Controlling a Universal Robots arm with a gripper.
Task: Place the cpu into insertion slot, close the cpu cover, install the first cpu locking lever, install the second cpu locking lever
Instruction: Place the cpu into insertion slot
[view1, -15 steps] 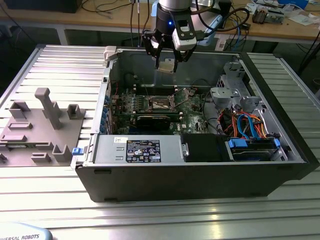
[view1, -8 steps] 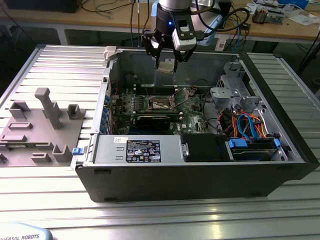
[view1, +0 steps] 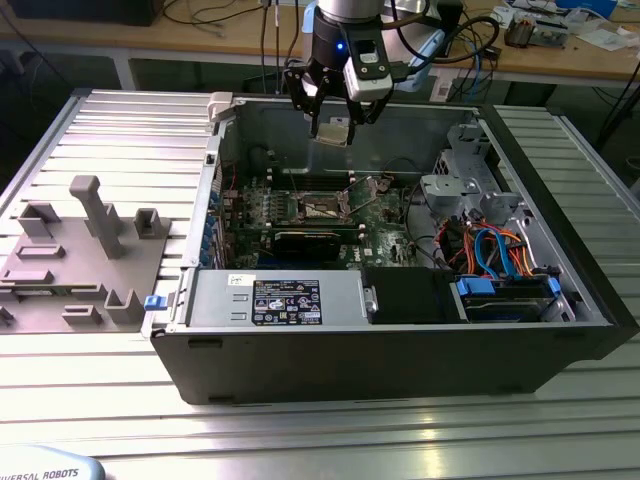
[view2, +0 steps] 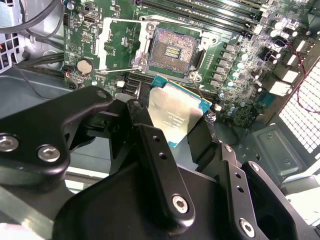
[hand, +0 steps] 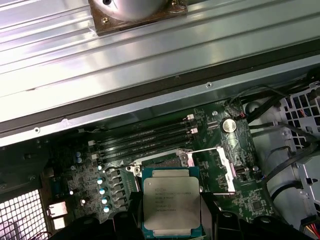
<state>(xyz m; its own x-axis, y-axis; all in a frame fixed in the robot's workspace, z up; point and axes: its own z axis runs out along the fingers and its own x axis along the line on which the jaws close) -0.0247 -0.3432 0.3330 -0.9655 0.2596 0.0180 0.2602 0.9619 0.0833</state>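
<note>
Second wrist view: black jaws grip the cpu (view2: 176, 116), a flat square, silvery top faintly printed, teal-edged, held clear of the open, metal-rimmed insertion slot (view2: 173, 50).

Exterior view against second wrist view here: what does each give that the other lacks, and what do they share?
Exterior view adds the whole computer case, the silver-grey power-supply box at its near side, and a grey fixture tray on the exterior view's left. Second wrist view adds the insertion slot close up, its contact grid empty, and the cpu cover swung open beside it. Both share the hand holding the cpu above the motherboard.
</note>
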